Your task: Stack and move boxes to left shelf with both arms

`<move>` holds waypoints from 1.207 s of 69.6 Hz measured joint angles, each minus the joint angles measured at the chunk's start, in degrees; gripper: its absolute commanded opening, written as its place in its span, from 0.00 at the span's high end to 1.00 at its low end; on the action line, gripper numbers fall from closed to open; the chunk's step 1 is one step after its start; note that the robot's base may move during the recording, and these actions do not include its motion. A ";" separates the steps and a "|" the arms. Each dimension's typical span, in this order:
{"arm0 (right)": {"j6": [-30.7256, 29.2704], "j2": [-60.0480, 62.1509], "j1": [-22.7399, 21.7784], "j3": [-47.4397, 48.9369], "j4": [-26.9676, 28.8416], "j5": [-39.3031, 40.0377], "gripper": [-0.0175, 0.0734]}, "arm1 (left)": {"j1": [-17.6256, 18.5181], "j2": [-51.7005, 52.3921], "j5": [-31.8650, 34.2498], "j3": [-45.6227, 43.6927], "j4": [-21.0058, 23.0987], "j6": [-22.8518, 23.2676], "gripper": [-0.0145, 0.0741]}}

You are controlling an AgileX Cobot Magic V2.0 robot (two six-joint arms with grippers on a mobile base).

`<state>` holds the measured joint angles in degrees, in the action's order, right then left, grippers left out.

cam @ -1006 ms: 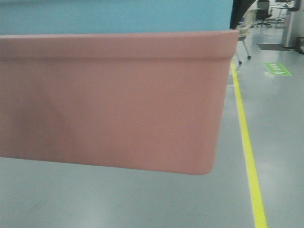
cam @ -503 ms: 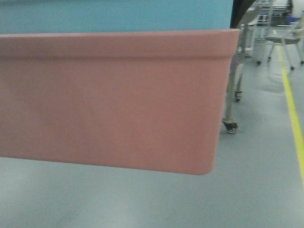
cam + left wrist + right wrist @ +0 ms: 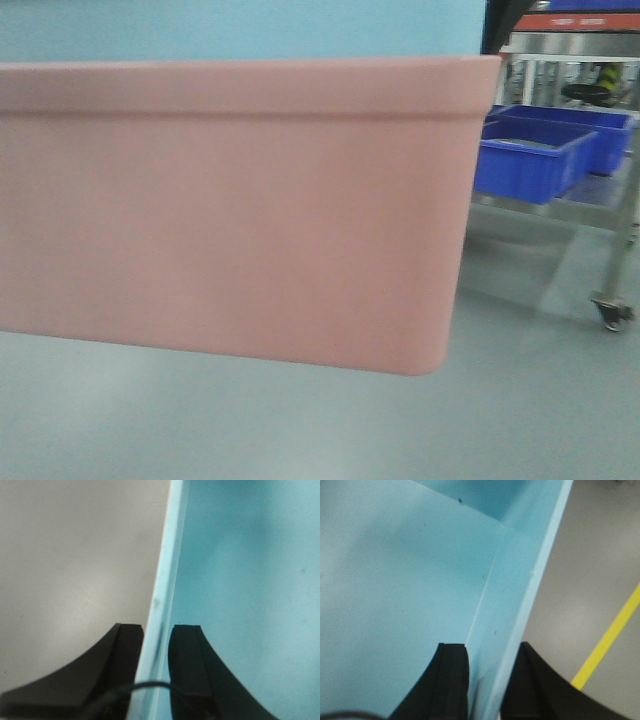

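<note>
**Stacked tubs held aloft by both arms; steel rack in sight to the right**

Load. The pink tub (image 3: 230, 210) fills most of the front view, its long side wall facing the camera and its rounded rim level. The light blue tub (image 3: 240, 28) sits nested inside it, its wall rising above the pink rim across the top of the view. Grey floor (image 3: 300, 430) shows beneath the pink tub's base, so the stack is off the ground and close before the front camera.

Left arm. The left pincer (image 3: 156, 632) is clamped on a side wall of the light blue tub. One black finger (image 3: 127, 647) lies outside the wall and the other lies inside, with the pale rim running up between them. Floor shows on the outer side and the tub's interior on the inner side.

Right arm. The right pincer (image 3: 492, 652) grips the opposite wall in the same manner, near an inside corner of the tub. One finger (image 3: 454, 672) is on the inner face and the other is on the outer face. A yellow line (image 3: 610, 635) crosses the floor on the outer side.

Surroundings. To the right of the stack and well apart from it stands a steel rack (image 3: 570, 43) carrying dark blue crates (image 3: 530, 160) on its lower level. A caster (image 3: 612, 312) shows at the foot of its leg. The detail of the rack's surface is too blurred to tell.
</note>
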<state>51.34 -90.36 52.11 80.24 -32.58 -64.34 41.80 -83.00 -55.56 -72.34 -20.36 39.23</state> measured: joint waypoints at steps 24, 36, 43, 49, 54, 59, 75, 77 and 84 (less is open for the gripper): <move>1.53 -0.19 -0.11 0.00 0.00 0.35 0.74 | 0.23 0.00 0.00 0.00 0.00 0.05 0.85; 2.49 -0.30 -0.19 0.00 -0.20 0.35 0.74 | 0.35 0.00 0.00 0.00 0.00 0.50 0.85; 2.53 -0.30 -0.19 0.00 -0.20 0.35 0.74 | 0.44 0.00 0.00 0.00 0.00 0.50 0.85; 2.62 -0.30 -0.19 0.00 -0.20 0.35 0.74 | 0.44 0.00 0.00 0.00 0.00 0.50 0.85; 2.62 -0.30 -0.19 0.00 -0.20 0.35 0.74 | 0.44 0.00 0.00 0.00 0.00 0.50 0.85; 2.62 -0.30 -0.19 0.00 -0.20 0.35 0.74 | 0.44 0.00 0.00 0.00 0.00 0.50 0.85; 2.62 -0.30 -0.24 0.00 -0.20 0.35 0.74 | 0.44 0.00 0.00 0.00 0.00 0.50 0.85; 2.62 -0.30 -0.24 0.00 -0.20 0.35 0.74 | 0.44 0.00 0.00 0.00 0.00 0.50 0.85; 2.62 -0.30 -0.24 0.00 -0.20 0.35 0.74 | 0.44 0.00 0.00 0.00 0.00 0.50 0.85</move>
<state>53.96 -90.66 51.87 80.24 -32.77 -63.98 42.24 -83.00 -55.56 -72.34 -20.36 39.73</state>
